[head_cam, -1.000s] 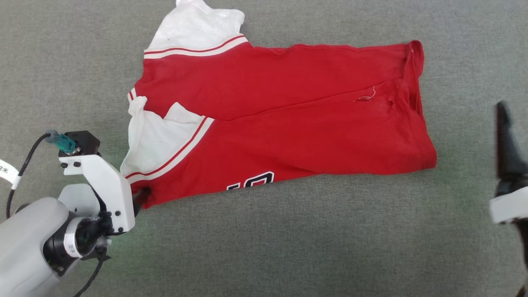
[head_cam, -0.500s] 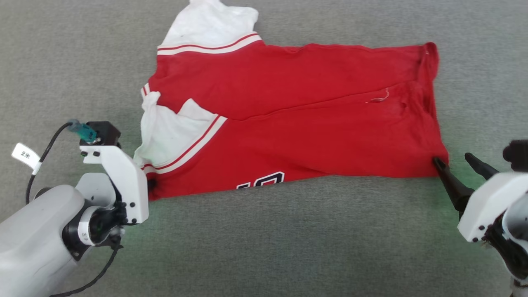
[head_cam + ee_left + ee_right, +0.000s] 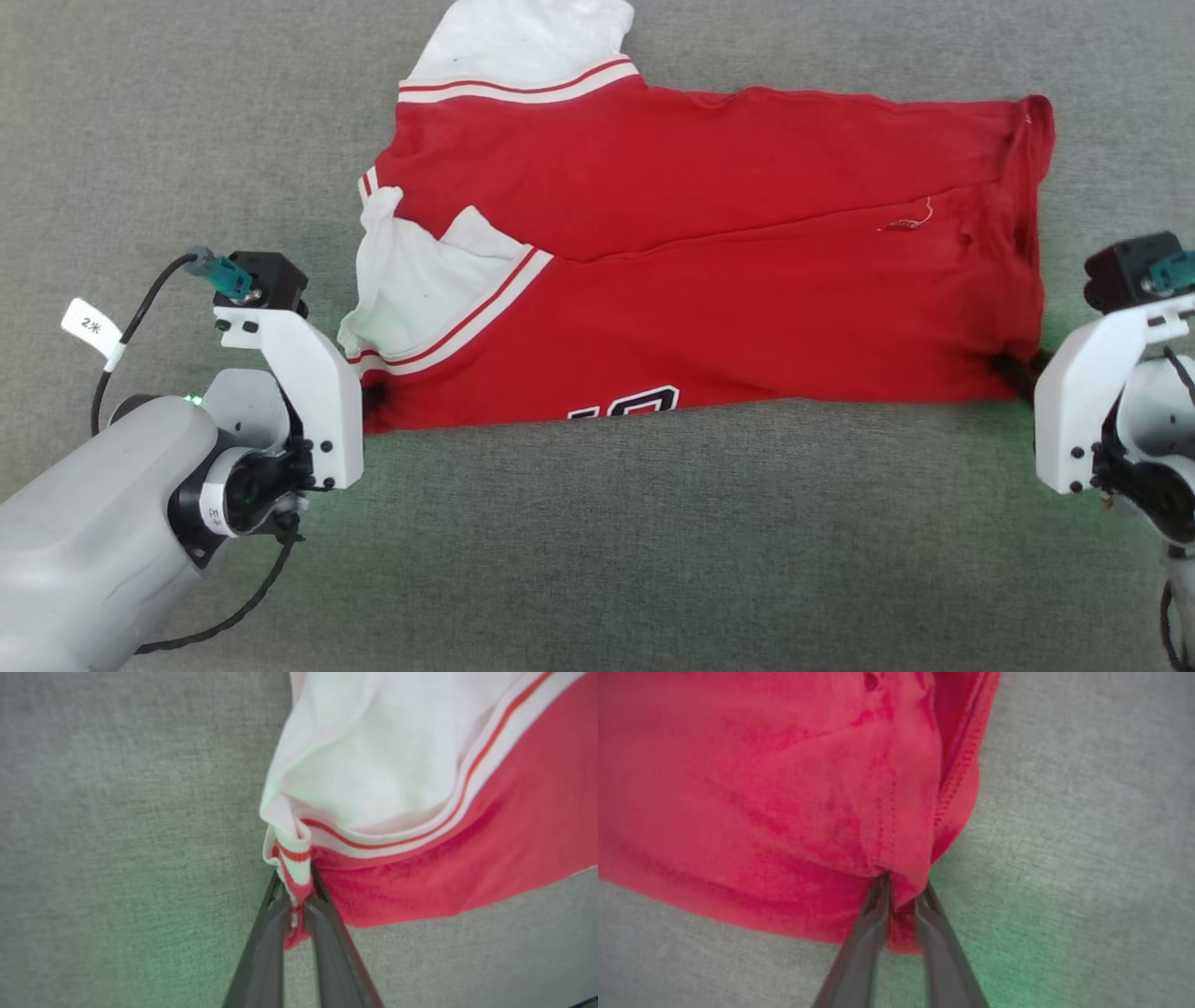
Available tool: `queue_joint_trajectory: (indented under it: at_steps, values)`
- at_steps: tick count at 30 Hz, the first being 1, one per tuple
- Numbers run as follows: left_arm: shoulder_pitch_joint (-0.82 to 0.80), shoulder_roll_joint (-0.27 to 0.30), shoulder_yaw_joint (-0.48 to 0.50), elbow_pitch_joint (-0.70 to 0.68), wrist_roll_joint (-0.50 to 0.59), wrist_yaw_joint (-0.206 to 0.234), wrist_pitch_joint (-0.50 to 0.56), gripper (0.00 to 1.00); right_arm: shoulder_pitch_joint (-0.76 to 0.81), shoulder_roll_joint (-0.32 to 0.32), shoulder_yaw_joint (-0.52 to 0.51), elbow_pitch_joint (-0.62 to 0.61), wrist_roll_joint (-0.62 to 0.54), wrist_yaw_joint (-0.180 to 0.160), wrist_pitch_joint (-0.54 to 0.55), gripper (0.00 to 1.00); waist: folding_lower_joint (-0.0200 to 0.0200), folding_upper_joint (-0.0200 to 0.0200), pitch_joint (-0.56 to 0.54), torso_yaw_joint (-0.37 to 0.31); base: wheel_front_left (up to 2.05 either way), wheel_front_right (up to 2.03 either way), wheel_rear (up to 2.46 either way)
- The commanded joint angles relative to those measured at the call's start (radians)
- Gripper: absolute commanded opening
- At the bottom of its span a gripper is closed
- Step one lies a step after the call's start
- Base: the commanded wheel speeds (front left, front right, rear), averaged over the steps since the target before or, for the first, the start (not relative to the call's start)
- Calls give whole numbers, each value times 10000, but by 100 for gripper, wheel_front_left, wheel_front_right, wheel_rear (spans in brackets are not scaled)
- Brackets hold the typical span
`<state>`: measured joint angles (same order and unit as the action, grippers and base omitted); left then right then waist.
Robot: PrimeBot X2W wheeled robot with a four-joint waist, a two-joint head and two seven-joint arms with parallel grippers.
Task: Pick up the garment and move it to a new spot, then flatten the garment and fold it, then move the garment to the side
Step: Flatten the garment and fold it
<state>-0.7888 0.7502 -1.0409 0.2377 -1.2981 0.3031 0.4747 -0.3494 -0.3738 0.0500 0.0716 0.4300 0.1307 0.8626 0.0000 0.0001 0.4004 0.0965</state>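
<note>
Head view: both jaws pinch corners of the garment (image 3: 709, 280)

Grey woven covering (image 3: 653, 560) from edge to edge of the head view, flat and matte, with a fine heathered grain of lighter and darker flecks. Possibly a low-pile carpet or a felt mat; too close to tell which, or whether floor or tabletop. Lit softly and evenly, with only gentle shading. Faint green tint (image 3: 392, 457) on the weave at the lower left of the head view, and another patch of the same near the right edge. Same grey weave, blurred and coarser-looking, in both wrist views, washed green at the lower left in the left wrist view and at the lower right in the right wrist view.
</note>
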Motion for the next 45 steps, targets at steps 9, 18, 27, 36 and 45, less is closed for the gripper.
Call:
queue_joint_trajectory:
  at_steps: [9, 18, 27, 36, 45]
  values:
    - [70, 481, 190, -313, -90, 129, 14, 0, 140, -684, -256, -540, 913, -5, 1094, 0, 0, -1, -215, 32, 0, 0, 0]
    - [558, 1801, 281, -2479, -293, 1370, 542, 0, 1360, -908, -1381, -2454, 1458, -5, 2188, 0, 0, -1, -428, 27, 0, 0, 0]
    - [1517, 2161, 7, -4267, -457, 2362, 443, 0, 3000, -258, -2208, -3646, 1628, -3, 2769, 0, 0, -1, -270, 24, 0, 0, 0]
    - [1793, 1565, -188, -3286, -548, 2088, 321, 57, 3321, 349, -1826, -2628, 1325, -3, 1775, 73, 0, -1, -196, -81, 0, 0, 0]
    - [913, 2628, 287, -3947, -274, 2241, 739, 100, 2934, 428, -1996, -3002, 1377, -2, 508, 100, 0, -1, -440, -473, 0, 0, 0]
